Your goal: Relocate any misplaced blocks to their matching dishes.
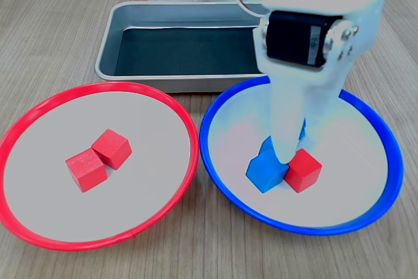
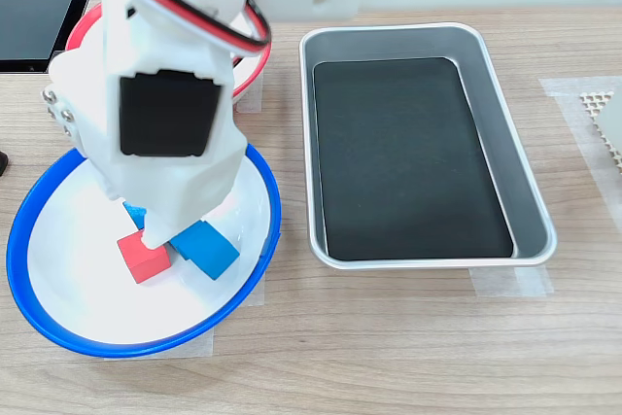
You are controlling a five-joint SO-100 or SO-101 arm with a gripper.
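Hand (image 1: 290, 151) down in blue-rimmed dish (image 1: 379, 129), tips between red cube (image 1: 303, 170) and blue cube (image 1: 266, 169); whether parted or gripping, cannot tell. Risk: fingers shove touching blue cube or pinch both, dragging wrong block toward red-rimmed dish (image 1: 39, 106).

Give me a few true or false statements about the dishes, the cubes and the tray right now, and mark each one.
1. Two red cubes lie in the round red-rimmed dish. True.
2. The rectangular silver metal tray holds a blue cube. False: no cube is in it.
3. A red cube sits in the round blue-rimmed dish. True.
4. The white gripper is over the red-rimmed dish. False: it reaches into the blue-rimmed dish, beside the blue cube.
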